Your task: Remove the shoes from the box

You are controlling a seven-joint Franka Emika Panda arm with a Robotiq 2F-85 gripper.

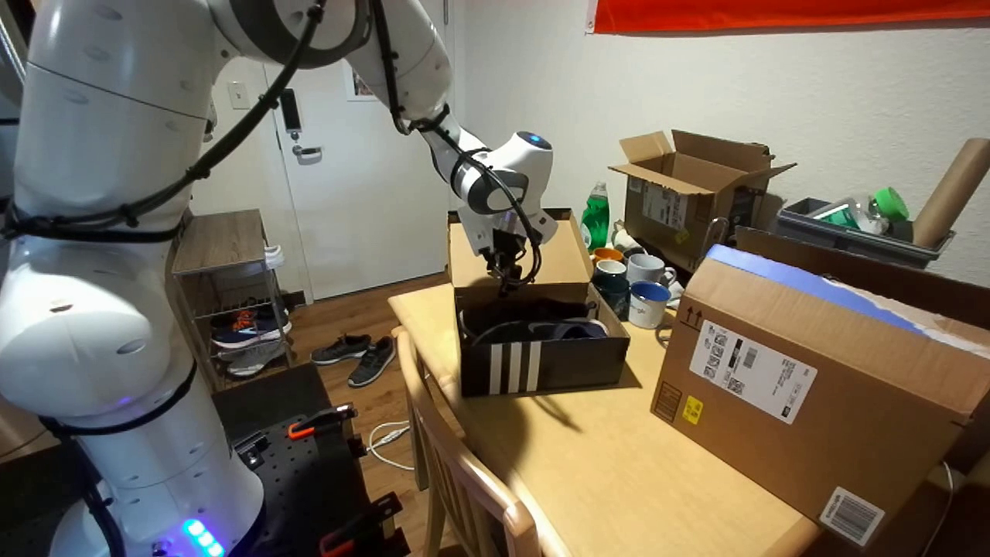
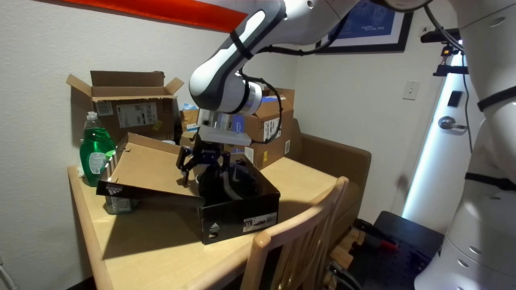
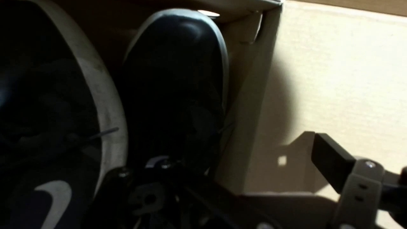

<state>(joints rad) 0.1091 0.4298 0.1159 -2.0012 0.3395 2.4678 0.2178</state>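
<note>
Shoes (image 3: 175,89) in box (image 1: 557,367) on pale table (image 1: 588,464)
Cartons (image 2: 137,114) are stood near the wall (image 1: 541,85); the end effector (image 2: 205,179) is spread wide over the box's edge.

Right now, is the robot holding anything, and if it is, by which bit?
Nothing is held. The gripper is wide open, and the shoes lie in the black box.

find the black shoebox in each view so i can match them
In an exterior view: shoebox, below centre, slightly right.
In an exterior view: shoebox, below centre, slightly left.
Wrist view: shoebox, open interior at left and centre, partly cropped.
Shared landmark: dark shoes inside it.
</note>
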